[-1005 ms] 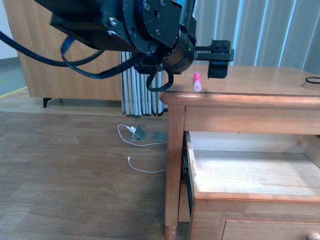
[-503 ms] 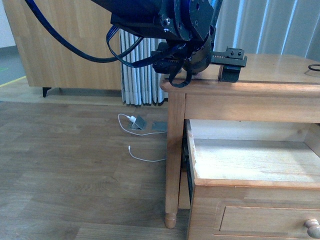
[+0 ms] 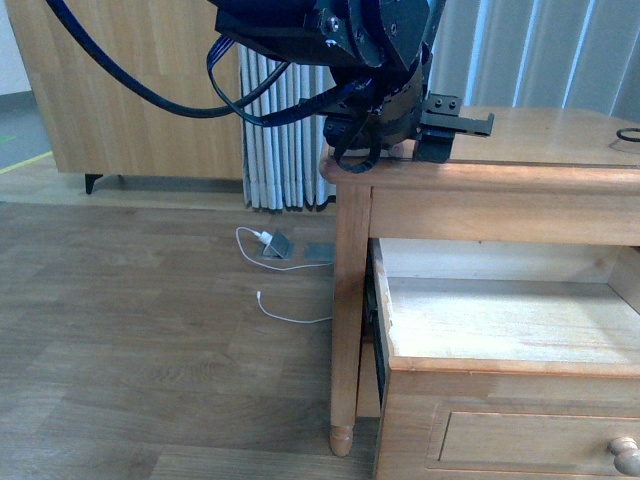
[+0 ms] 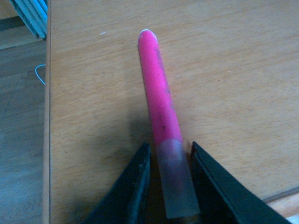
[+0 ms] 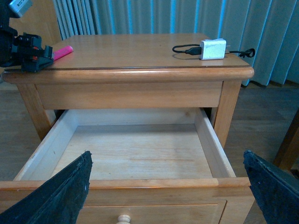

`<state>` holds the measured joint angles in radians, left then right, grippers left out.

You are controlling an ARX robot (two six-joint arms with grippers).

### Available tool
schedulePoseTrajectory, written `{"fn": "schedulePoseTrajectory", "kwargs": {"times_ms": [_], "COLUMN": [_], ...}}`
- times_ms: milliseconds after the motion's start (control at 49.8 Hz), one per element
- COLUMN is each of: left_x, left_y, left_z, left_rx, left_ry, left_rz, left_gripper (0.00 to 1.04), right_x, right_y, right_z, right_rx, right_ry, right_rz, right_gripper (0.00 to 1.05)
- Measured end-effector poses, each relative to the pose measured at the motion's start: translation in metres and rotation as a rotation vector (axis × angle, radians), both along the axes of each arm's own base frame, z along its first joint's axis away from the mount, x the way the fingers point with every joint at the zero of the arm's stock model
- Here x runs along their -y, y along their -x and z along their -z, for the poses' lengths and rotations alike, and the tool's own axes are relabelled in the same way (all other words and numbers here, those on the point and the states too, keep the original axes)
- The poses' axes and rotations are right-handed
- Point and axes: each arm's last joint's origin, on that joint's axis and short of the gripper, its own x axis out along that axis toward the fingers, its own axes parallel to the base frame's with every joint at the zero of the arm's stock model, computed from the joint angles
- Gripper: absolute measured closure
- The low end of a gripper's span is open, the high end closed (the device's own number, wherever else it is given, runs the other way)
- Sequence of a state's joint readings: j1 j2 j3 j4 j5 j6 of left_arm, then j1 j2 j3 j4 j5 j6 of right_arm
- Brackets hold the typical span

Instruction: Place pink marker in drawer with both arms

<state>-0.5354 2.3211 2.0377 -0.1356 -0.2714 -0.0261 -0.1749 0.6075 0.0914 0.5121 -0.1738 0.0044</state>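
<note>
Two pincers show: our left pincer [image 4: 169, 145] closely flanks the pink marker [image 4: 159, 88], contact unclear. Our right pincer [image 5: 166, 156] gapes wide.

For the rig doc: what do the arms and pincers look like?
The left arm is black with bulky round joints, visible screws, and looping blue cables. The left pincer and right pincer have flat, tapering black fingers.

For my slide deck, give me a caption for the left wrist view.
Left gripper straddles the pale end of the pink marker lying on the tabletop.
</note>
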Motion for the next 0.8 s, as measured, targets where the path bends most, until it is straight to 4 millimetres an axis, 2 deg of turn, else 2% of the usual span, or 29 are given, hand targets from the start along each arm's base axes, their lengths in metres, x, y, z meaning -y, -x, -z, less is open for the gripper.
{"fn": "schedulePoseTrajectory", "kwargs": {"times_ms": [40, 101, 342, 523, 683, 804], "left_x": [-0.003, -0.007, -0.033, -0.050, -0.049, -0.038], "left_y": [0.001, 0.003, 0.019, 0.051, 0.084, 0.100], "left_z": [0.000, -0.001, -0.003, -0.019, -0.033, -0.023], "left_rx": [0.007, 0.014, 0.064, 0.125, 0.171, 0.153], "left_ry": [-0.004, 0.002, 0.050, 0.077, 0.075, 0.024], "left_rz": [-0.007, -0.005, 0.063, 0.247, 0.467, 0.599], "left_gripper": [0.84, 0.90, 0.91, 0.91, 0.91, 0.91], "right_x": [0.000, 0.000, 0.000, 0.000, 0.000, 0.000], "right_y": [0.000, 0.000, 0.000, 0.000, 0.000, 0.000], "right_z": [0.000, 0.000, 0.000, 0.000, 0.000, 0.000], "right_rx": [0.000, 0.000, 0.000, 0.000, 0.000, 0.000], "right_ry": [0.000, 0.000, 0.000, 0.000, 0.000, 0.000], "right_rz": [0.000, 0.000, 0.000, 0.000, 0.000, 0.000], "right_gripper": [0.08, 0.08, 0.08, 0.08, 0.08, 0.08]}}
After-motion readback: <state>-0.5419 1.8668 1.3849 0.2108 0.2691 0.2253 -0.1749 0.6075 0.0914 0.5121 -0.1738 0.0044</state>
